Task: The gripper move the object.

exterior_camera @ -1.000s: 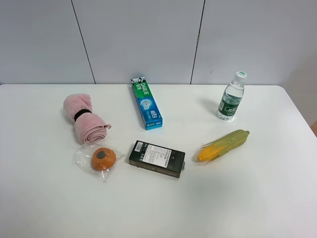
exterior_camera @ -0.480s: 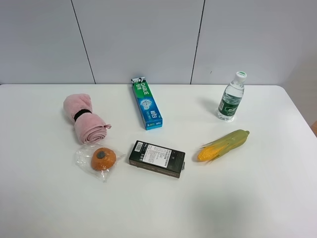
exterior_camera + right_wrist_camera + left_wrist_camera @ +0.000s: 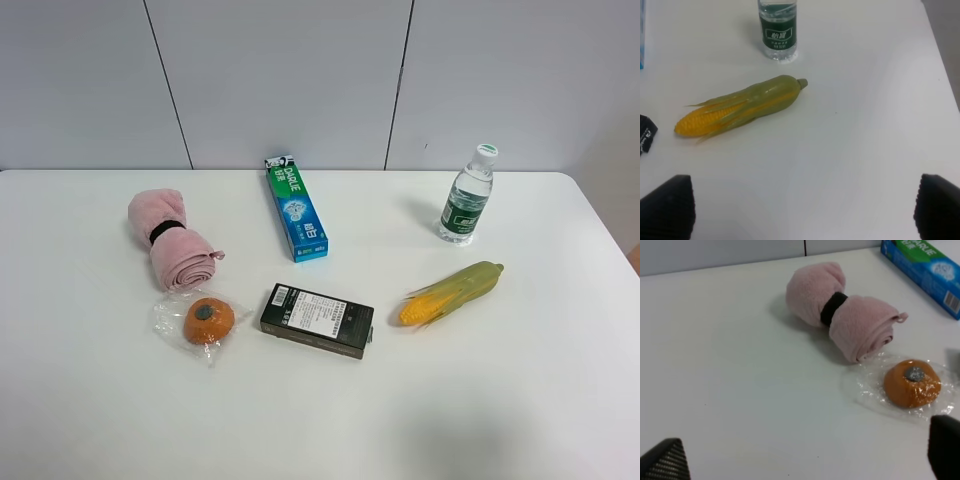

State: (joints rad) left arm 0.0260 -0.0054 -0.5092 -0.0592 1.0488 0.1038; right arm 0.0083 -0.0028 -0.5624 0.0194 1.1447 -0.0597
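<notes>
So, step: not started, box untouched
box [image 3: 317, 320]: lies flat near the middle of the table [image 3: 560, 400], slightly toward the front edge, label up, long side a bit skewed to that edge
neighbours: wrapped orange [image 3: 208, 320] just beside its left end; corn [image 3: 451, 291] near its right end; toothpaste [image 3: 296, 207] behind it, apart
right gripper [image 3: 801, 210]: fingers spread wide, nothing between them, hovering over bare table by the corn; only a box corner shows at the edge of its wrist view
left gripper [image 3: 805, 457]: fingertips apart, holding nothing, near the orange and towel [image 3: 842, 310]
handling: probably light, stiff cardboard; smooth print may slip; low profile
grip: pinch across the short width at mid-length, from above
risk: fingertips scraping the table; nudging the orange
</notes>
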